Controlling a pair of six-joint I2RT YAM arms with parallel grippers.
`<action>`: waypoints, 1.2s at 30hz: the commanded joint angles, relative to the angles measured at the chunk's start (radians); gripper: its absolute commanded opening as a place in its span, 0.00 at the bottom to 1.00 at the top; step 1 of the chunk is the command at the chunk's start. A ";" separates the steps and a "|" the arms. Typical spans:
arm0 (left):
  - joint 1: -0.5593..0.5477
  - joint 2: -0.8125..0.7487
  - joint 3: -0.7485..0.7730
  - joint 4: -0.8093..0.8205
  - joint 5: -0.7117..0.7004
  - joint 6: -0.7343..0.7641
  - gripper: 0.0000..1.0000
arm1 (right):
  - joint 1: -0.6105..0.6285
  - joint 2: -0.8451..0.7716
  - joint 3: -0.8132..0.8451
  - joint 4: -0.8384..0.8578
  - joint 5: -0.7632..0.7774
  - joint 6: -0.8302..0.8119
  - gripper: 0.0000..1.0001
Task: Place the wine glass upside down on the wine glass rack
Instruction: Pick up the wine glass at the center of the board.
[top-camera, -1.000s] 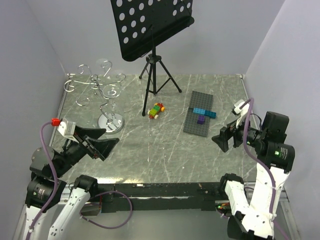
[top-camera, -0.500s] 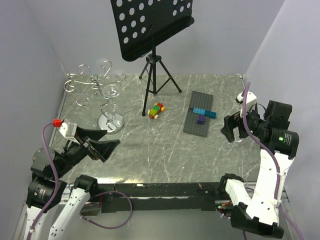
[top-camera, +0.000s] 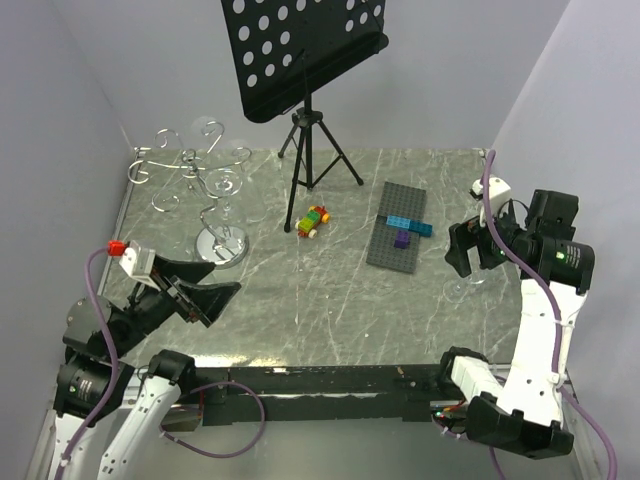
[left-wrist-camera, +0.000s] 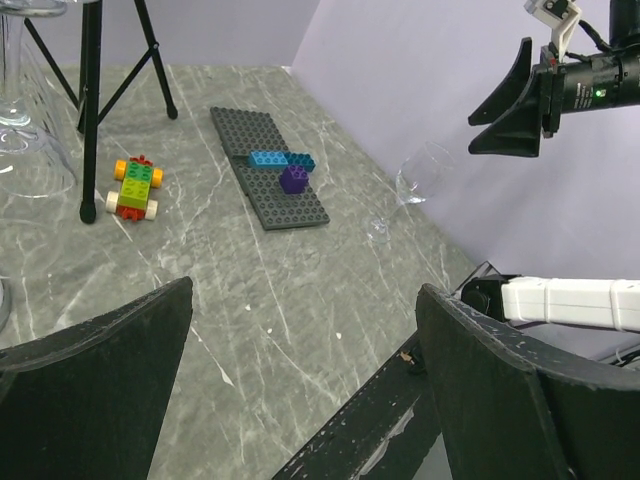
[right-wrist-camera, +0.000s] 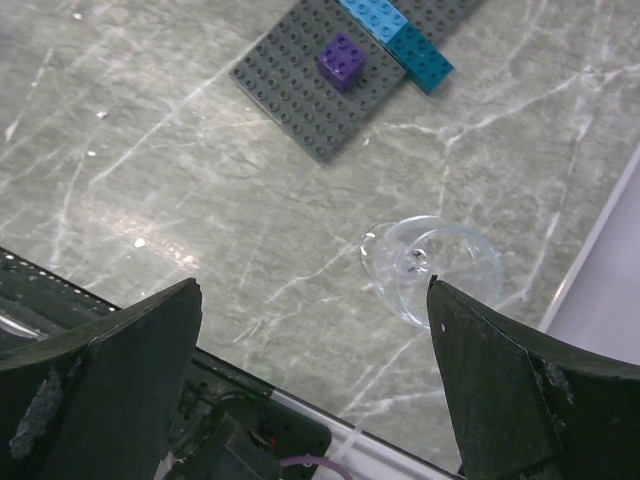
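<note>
Clear wine glass (right-wrist-camera: 430, 266) stands on veined marble tabletop (right-wrist-camera: 180, 190) below wide-open, empty right gripper (right-wrist-camera: 313, 295).

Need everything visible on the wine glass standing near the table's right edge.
The wine glass is clear and colourless and looks like real glass, with a round bowl, a thin stem and a flat round foot. It stands upright on its foot, mouth up, and appears empty. It is on the grey marble-look table, close to the right edge and nearer the arms than the grey brick plate. Only the table touches it. The right gripper hangs above it, jaws open, clear of it.
</note>
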 joint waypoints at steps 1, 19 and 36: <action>-0.002 0.019 -0.022 0.040 0.026 -0.014 0.97 | -0.016 0.027 0.055 0.008 0.086 -0.038 1.00; -0.004 0.074 0.076 -0.077 -0.131 0.110 0.97 | -0.033 0.077 0.038 0.035 -0.035 0.002 1.00; -0.004 0.071 0.072 -0.096 -0.150 0.101 0.97 | -0.185 0.195 0.085 0.025 0.088 -0.067 1.00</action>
